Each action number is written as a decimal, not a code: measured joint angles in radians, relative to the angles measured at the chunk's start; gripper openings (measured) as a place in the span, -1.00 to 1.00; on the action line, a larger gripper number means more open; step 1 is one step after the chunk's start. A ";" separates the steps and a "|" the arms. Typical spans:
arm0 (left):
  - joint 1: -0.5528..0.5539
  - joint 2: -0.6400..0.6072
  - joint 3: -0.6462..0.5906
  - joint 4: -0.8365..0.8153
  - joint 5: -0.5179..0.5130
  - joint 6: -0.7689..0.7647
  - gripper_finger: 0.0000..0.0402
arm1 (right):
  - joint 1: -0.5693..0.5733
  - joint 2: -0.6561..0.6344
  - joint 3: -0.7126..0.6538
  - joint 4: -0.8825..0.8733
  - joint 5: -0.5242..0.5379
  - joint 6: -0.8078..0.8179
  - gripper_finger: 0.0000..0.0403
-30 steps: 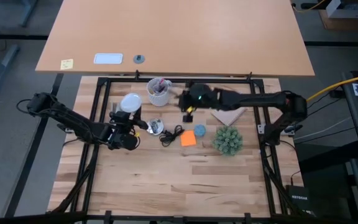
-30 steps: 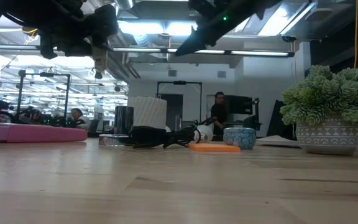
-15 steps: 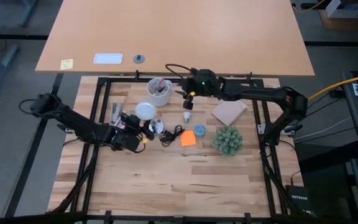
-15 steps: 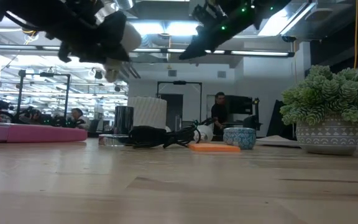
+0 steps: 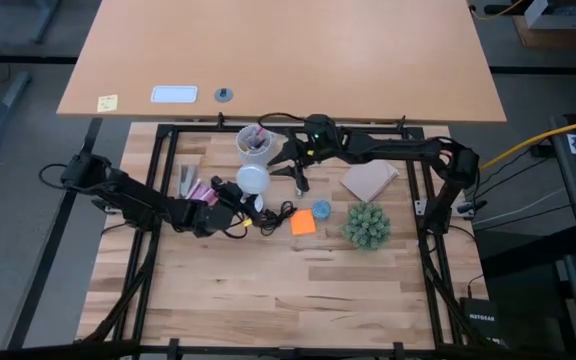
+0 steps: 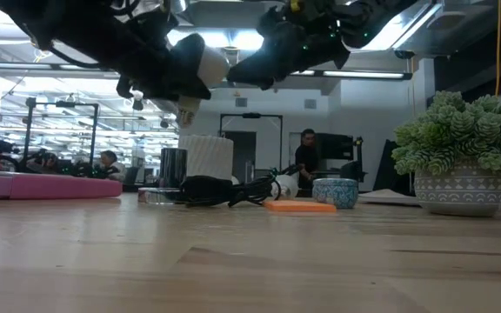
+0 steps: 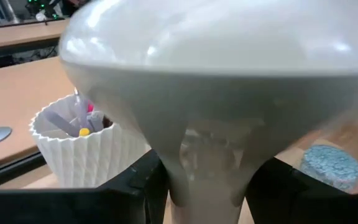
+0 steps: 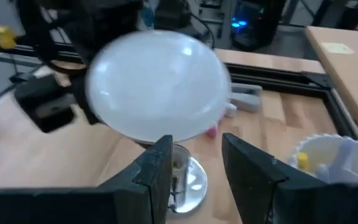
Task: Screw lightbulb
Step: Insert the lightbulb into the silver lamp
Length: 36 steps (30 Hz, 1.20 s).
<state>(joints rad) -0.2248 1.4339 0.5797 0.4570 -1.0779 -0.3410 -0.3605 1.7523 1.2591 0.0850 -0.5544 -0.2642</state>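
While the left end effector (image 5: 236, 196) stays clamped on the lightbulb's (image 5: 252, 178) narrow base, holding it in the air above the silver socket (image 8: 185, 179) near the surface's far edge, the right end effector (image 5: 299, 178) hovers just beside it, fingers apart, next to the pen cup (image 5: 255, 146).

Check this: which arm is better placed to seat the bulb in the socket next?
Left. Its hand already grips the lightbulb by the neck, beside the silver socket. The right hand hangs open nearby, holding nothing.
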 joint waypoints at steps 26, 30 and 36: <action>-0.013 -0.016 0.000 -0.010 -0.022 0.011 -0.21 | 0.085 -0.001 0.002 0.100 0.058 0.070 -0.29; -0.036 -0.057 -0.002 -0.033 -0.069 0.057 -0.21 | 0.078 -0.002 0.002 0.107 0.059 0.077 -0.29; -0.062 -0.196 -0.002 -0.175 -0.104 0.056 -0.21 | 0.077 -0.003 0.003 0.112 0.091 0.077 -0.29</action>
<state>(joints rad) -0.2868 1.2377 0.5777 0.2820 -1.1824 -0.2852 -0.2834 1.7493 1.2617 0.1966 -0.4634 -0.1871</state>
